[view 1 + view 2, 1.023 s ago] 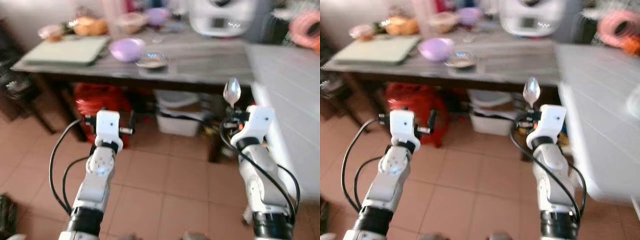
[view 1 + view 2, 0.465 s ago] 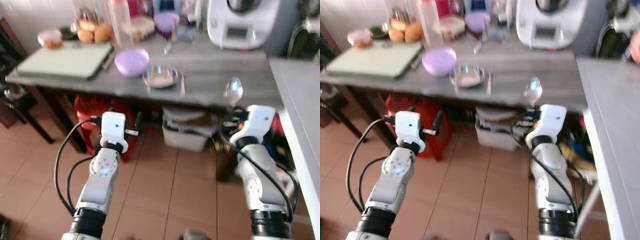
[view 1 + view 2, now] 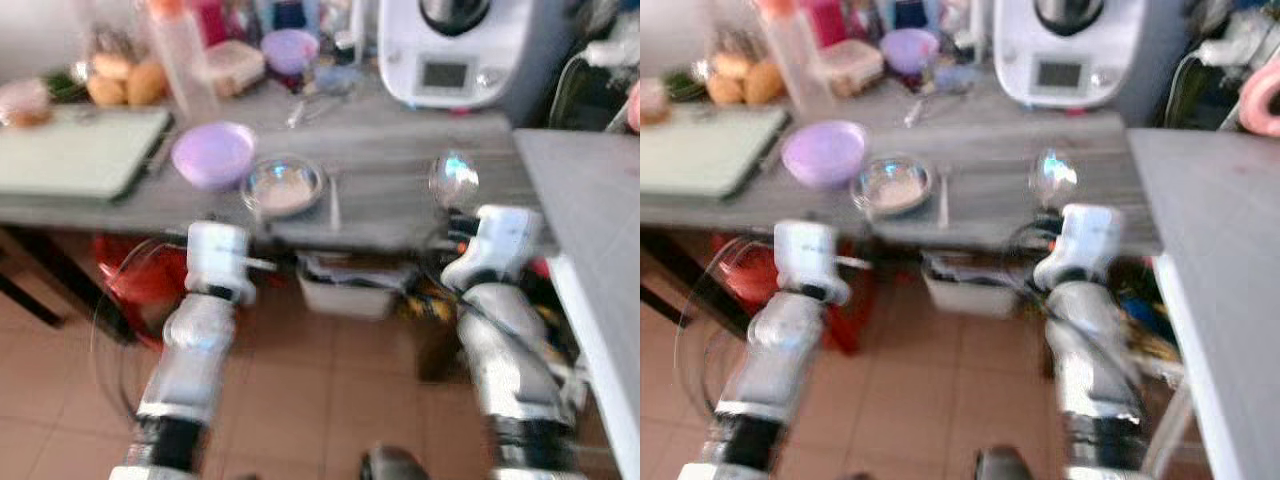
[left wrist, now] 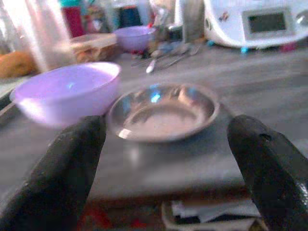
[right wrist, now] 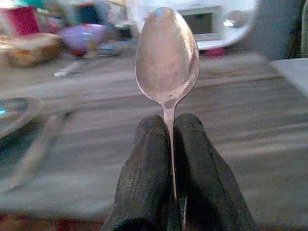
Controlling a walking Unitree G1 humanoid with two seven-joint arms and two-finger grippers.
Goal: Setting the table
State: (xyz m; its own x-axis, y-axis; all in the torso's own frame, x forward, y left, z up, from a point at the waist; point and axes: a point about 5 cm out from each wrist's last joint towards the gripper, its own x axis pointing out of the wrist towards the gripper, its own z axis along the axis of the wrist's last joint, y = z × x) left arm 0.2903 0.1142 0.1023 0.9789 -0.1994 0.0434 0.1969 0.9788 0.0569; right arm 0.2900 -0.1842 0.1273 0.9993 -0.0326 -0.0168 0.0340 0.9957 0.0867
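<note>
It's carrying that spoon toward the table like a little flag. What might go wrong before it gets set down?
The right claw pinches the shiny metal spoon only by its thin handle, bowl upright, so it might twist or slip as the robot walks. The open left claw is close to the shallow steel dish near the grey wooden table's edge and may nudge it. A slim utensil beside that dish could get knocked.

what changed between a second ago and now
The robot has walked closer to the grey table, so the metal dish and purple bowl now lie just ahead of the grippers; nothing on the table itself moved. The right gripper stays shut on the spoon, bowl end up. The left gripper stays open, holding nothing.
</note>
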